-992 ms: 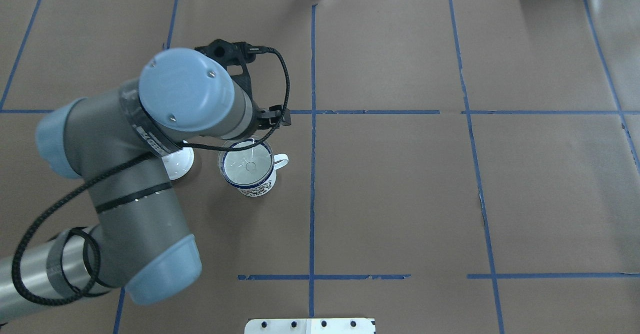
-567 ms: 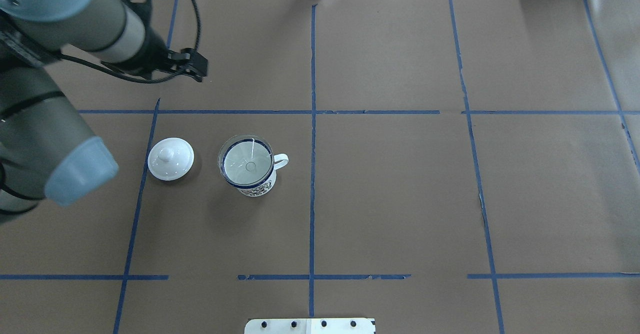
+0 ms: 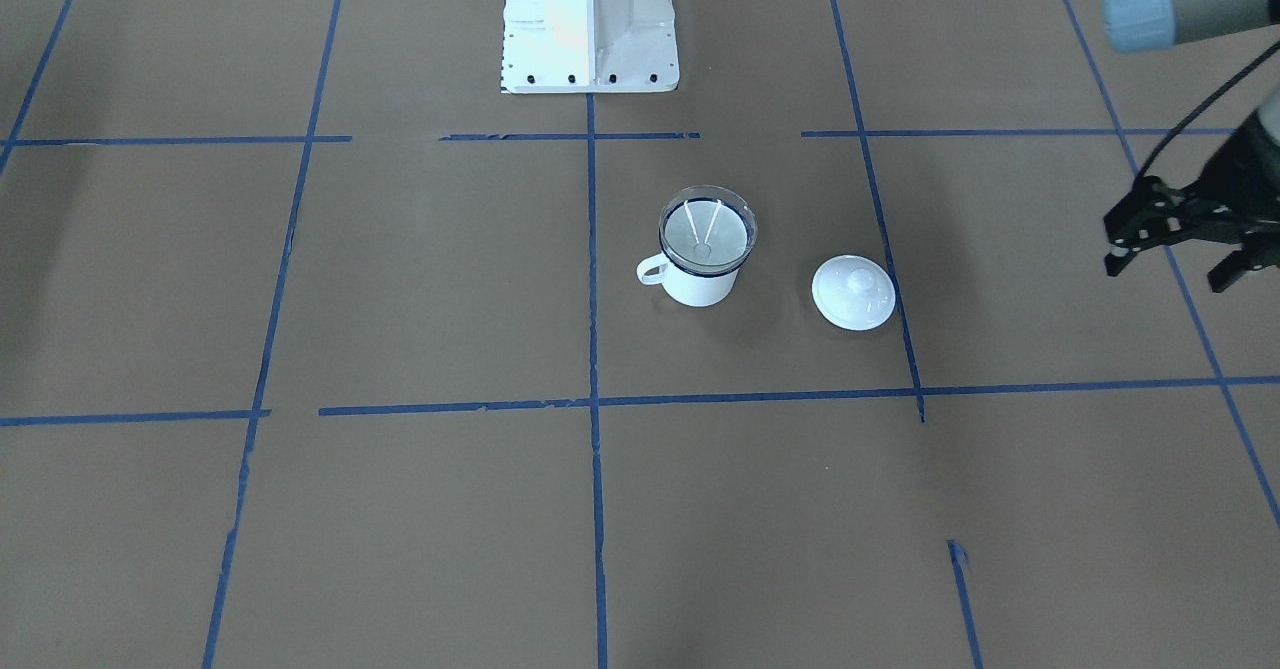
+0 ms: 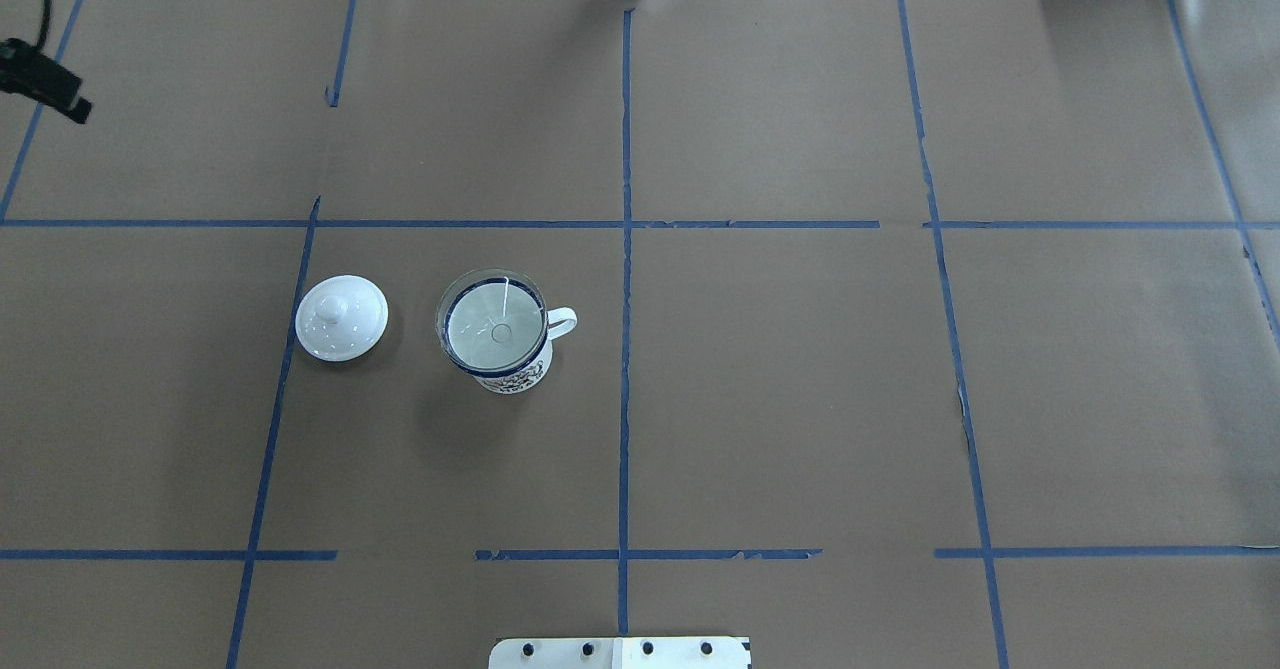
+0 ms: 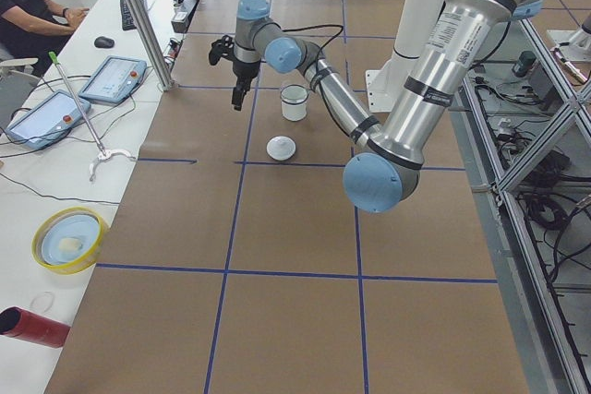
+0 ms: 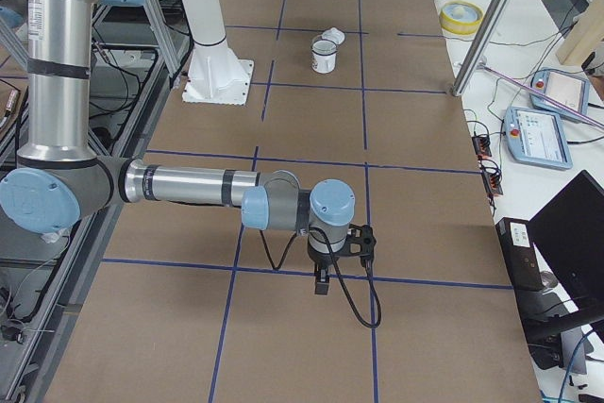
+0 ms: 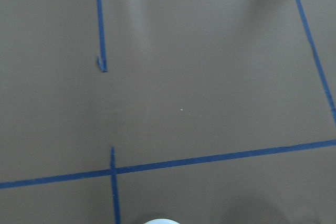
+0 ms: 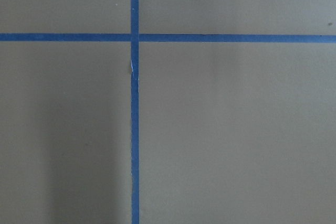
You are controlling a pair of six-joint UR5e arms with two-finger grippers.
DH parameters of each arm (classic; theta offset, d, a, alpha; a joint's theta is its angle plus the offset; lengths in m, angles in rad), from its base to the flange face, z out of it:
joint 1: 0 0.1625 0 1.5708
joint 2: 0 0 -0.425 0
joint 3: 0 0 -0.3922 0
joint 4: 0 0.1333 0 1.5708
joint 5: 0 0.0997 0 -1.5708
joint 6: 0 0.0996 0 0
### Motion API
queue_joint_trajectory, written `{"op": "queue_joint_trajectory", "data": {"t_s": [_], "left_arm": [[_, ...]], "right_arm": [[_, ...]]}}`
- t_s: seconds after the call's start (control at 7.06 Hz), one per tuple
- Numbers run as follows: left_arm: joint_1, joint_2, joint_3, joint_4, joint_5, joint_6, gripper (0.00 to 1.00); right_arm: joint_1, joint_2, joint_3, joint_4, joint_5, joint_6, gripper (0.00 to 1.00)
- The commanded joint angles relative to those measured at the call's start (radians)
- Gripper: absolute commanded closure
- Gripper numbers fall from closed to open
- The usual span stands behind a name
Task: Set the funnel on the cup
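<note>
Withdrawing to the front-facing view's right edge, the left end effector (image 3: 1165,261) hangs with fingers spread and empty, well apart from the small white enamel mug with a dark blue rim (image 3: 700,287). The small clear conical funnel (image 3: 706,227) sits in its mouth on the brown paper surface (image 3: 400,279). Overhead, the arm that hid the mug a second ago has nearly left view, so placement looks finished. From the right side, the right end effector (image 6: 321,276) seems idle; its fingers are open.
</note>
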Motion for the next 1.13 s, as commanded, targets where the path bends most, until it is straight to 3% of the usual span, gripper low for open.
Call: {"op": "queue_joint_trajectory", "data": {"t_s": [0.0,0.43,0.99], "left_arm": [[-0.145,0.172,0.039,-0.001,-0.066,0.268,0.0],[-0.279,0.242,0.214,-0.009,-0.073,0.473,0.0],[-0.288,0.267,0.237,-0.021,-0.073,0.469,0.0]], "right_arm": [[0.0,0.0,0.0,0.0,0.0,0.0,0.0],[0.0,0.0,-0.002,0.0,0.0,0.0,0.0],[0.0,0.0,0.0,0.0,0.0,0.0,0.0]]}}
